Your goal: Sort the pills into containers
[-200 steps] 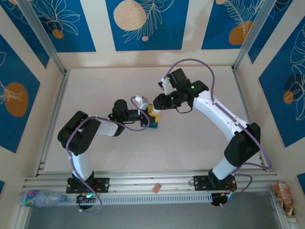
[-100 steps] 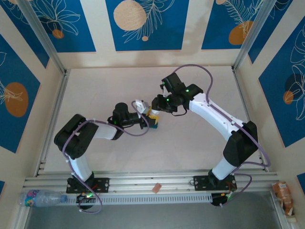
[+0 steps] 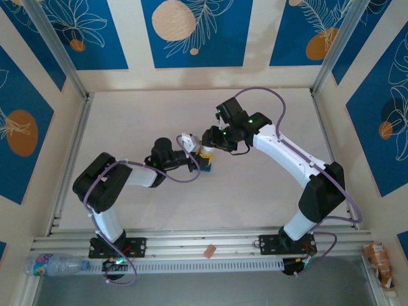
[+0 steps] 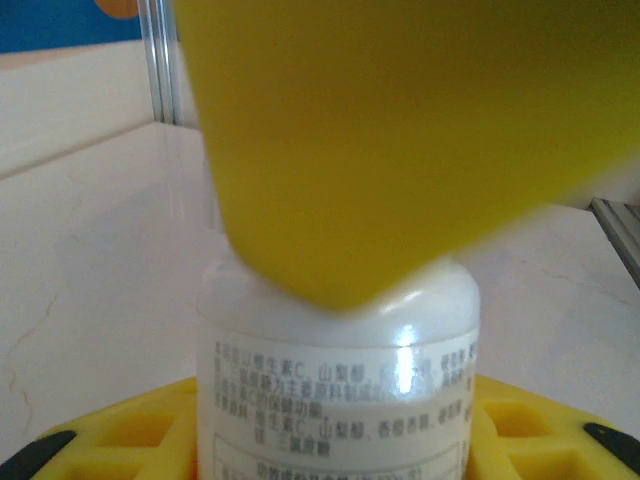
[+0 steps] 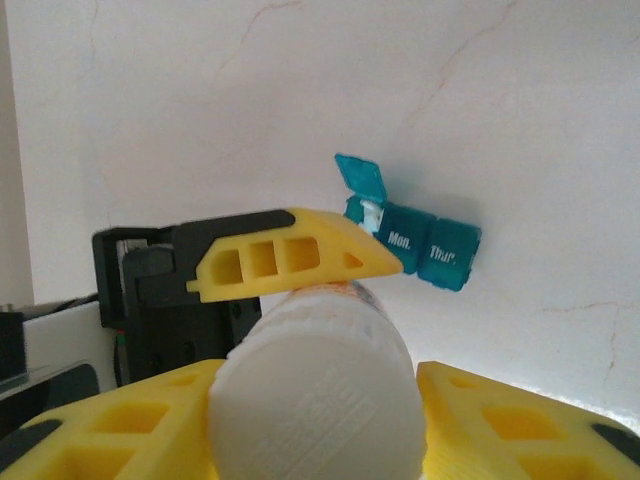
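Observation:
A white bottle [image 4: 335, 380] with printed text sits between the yellow fingers of my left gripper [image 4: 335, 440], which is shut on it. The bottle's white cap [image 5: 320, 400] faces the right wrist camera. My right gripper [image 5: 320, 420] flanks the cap, with a thin gap at its right finger [image 5: 500, 410]. One left finger [image 5: 290, 255] lies over the bottle. The containers [image 5: 425, 245], a teal strip marked Mon. and Thur., lie on the table just beyond, one lid [image 5: 362, 180] raised. From above, both grippers meet at mid-table beside the containers [image 3: 206, 167]. The pills are hidden.
The white table [image 3: 255, 191] is walled at the back and both sides. An aluminium rail [image 3: 204, 245] runs along the near edge. A water bottle [image 3: 54, 262] lies at the front left and a snack packet [image 3: 379, 258] at the front right.
Over the last second my right gripper opened a little around the bottle's cap, and the left arm pushed slightly right. In the last half second almost nothing moved.

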